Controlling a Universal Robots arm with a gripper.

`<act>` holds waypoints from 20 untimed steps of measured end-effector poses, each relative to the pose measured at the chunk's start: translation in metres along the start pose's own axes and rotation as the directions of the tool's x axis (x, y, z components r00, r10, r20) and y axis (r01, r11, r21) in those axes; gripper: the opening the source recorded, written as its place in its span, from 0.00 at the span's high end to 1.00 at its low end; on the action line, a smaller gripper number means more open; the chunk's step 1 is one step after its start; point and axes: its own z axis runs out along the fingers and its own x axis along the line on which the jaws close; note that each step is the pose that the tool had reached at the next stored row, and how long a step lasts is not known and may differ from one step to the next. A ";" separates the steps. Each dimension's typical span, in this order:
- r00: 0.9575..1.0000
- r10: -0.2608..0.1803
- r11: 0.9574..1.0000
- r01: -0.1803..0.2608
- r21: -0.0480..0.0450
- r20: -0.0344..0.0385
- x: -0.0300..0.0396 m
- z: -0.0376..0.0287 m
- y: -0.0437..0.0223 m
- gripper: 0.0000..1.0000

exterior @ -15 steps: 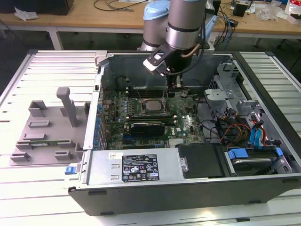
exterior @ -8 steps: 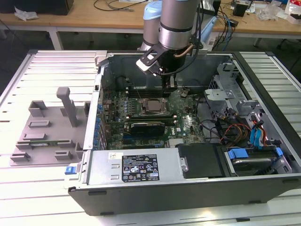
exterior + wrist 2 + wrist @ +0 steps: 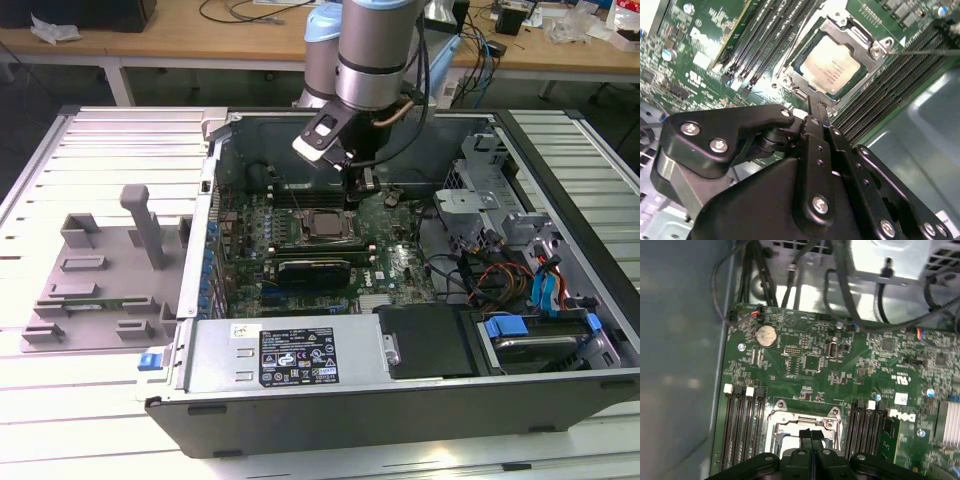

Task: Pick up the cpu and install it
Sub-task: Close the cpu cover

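Observation:
The cpu (image 3: 325, 224), a silvery square chip, lies flat in the silver socket frame (image 3: 867, 35) on the green motherboard (image 3: 395, 262) inside the open computer case. In the second wrist view the cpu (image 3: 832, 65) shows just beyond my fingertips. My gripper (image 3: 365, 181) hangs a little above the board, just behind the socket in the exterior view. Both wrist views show the gripper (image 3: 815, 104) (image 3: 811, 434) with its two black fingers pressed together and nothing between them. It does not touch the chip.
Black memory slots (image 3: 742, 425) flank the socket on both sides. Cables (image 3: 480, 270) and a drive cage (image 3: 480, 185) fill the case toward the exterior view's right. A grey fixture (image 3: 105, 275) stands on the slatted table at the exterior view's left. The power supply (image 3: 290, 355) sits at the case's near edge in the exterior view.

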 end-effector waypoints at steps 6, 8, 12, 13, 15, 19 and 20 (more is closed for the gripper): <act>0.981 -0.192 0.981 0.192 -0.003 0.004 0.0000 0.0025 0.0000 0.89; 0.966 -0.260 0.966 0.260 -0.004 0.005 0.0000 0.0030 0.0000 0.89; 0.914 -0.405 0.914 0.405 -0.004 0.012 0.0001 0.0035 0.0000 0.89; 0.895 -0.446 0.895 0.446 -0.004 0.013 0.0001 0.0037 0.0000 0.89; 0.872 -0.489 0.872 0.489 -0.004 0.015 0.0001 0.0038 0.0000 0.89; 0.818 -0.575 0.818 0.575 -0.005 0.017 0.0001 0.0041 0.0000 0.89; 0.804 -0.594 0.804 0.594 -0.005 0.017 0.0001 0.0041 0.0000 0.89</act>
